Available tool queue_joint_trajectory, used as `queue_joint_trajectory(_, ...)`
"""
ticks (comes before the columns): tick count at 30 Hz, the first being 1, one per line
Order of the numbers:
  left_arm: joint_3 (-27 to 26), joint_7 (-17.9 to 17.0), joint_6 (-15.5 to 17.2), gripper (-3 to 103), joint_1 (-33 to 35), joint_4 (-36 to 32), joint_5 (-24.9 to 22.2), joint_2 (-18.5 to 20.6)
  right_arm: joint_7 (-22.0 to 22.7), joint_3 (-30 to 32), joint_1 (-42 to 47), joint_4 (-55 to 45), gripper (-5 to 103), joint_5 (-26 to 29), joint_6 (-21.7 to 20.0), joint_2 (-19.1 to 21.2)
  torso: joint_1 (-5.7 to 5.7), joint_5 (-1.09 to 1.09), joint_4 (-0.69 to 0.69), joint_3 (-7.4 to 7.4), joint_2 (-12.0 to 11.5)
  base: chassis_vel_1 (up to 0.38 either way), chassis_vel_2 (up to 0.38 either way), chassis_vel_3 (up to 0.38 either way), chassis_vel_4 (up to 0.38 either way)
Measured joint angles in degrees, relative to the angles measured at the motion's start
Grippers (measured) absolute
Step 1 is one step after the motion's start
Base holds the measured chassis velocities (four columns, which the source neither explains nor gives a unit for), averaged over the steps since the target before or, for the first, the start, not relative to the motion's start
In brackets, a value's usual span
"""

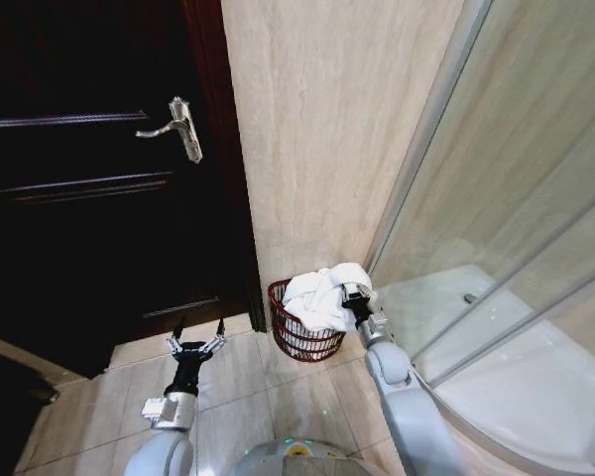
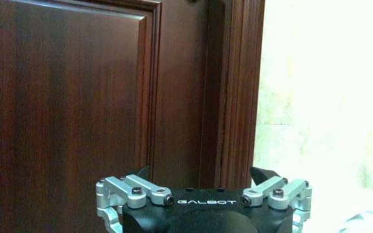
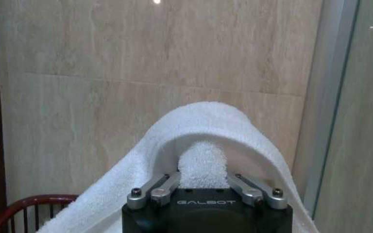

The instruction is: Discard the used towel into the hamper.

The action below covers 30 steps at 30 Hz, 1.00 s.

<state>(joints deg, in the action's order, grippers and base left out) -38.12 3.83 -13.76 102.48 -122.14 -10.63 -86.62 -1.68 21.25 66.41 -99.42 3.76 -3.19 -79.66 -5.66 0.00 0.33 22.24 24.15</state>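
Dark wood makes up the one door (image 1: 89, 188), the biggest thing here, with a single silver lever handle (image 1: 178, 127) on it. Next to it runs one pale stone wall (image 1: 327, 129), and beside that the one glass shower screen (image 1: 516, 198) over a white tray (image 1: 535, 387). Beige tiles cover the floor (image 1: 248, 397).

One hamper (image 1: 303, 332), reddish-brown and openwork, stands on the floor in the corner where the wall meets the door frame. One white towel (image 1: 317, 295) is heaped over its rim, part inside and part bulging above.

Two arms reach forward. The right gripper (image 1: 354, 295) sits at the hamper's top edge on the shower side, its fingers (image 3: 162, 187) clamped on a fold of towel (image 3: 203, 145) that arches over them, with the red rim (image 3: 34, 204) just beside. The left gripper (image 1: 197, 332) hovers low before the door, well apart from the hamper, fingers spread and holding nothing.
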Motion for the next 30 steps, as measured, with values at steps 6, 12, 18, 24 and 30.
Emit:
queue_joint_trajectory(6, -0.03, 0.15, -0.01, 100, -0.31, -0.06, -0.06, -0.13, 0.00, 0.07, -0.09, 0.06, 14, 0.03, -0.05, -0.07, 0.52, 0.00, 0.00, -0.95, -1.48, 0.000, 0.000, 0.000, 0.000)
queue_joint_trajectory(12, -0.12, 0.18, -0.66, 100, -0.07, 0.20, -0.04, -0.51, -0.13, -0.20, 0.13, -0.28, 14, 0.06, -0.32, -0.06, 0.97, 0.00, 0.00, -1.85, -2.82, 0.000, 0.000, 0.000, 0.000)
queue_joint_trajectory(18, -0.27, -0.15, -1.19, 100, -0.31, 0.55, -1.05, -0.48, 2.53, -1.28, 3.53, -4.90, 20, -0.45, -6.43, -0.27, 1.18, -0.01, 0.00, -2.32, -3.48, 0.000, 0.000, 0.000, 0.000)
queue_joint_trajectory(24, -0.29, -0.15, -0.04, 100, -0.68, 0.29, -1.90, 0.57, 4.54, -1.37, 7.65, -9.58, 42, 0.64, -14.54, -2.44, 1.17, -0.01, -0.01, -2.31, -3.46, 0.000, 0.000, 0.000, 0.000)
queue_joint_trajectory(30, -0.41, 0.16, 3.19, 100, -1.43, -1.34, -1.99, 2.47, 4.07, 1.41, 8.40, -11.58, 63, 6.21, -23.46, -3.04, 1.10, 0.00, 0.00, -2.20, -3.27, 0.000, 0.000, 0.000, 0.000)
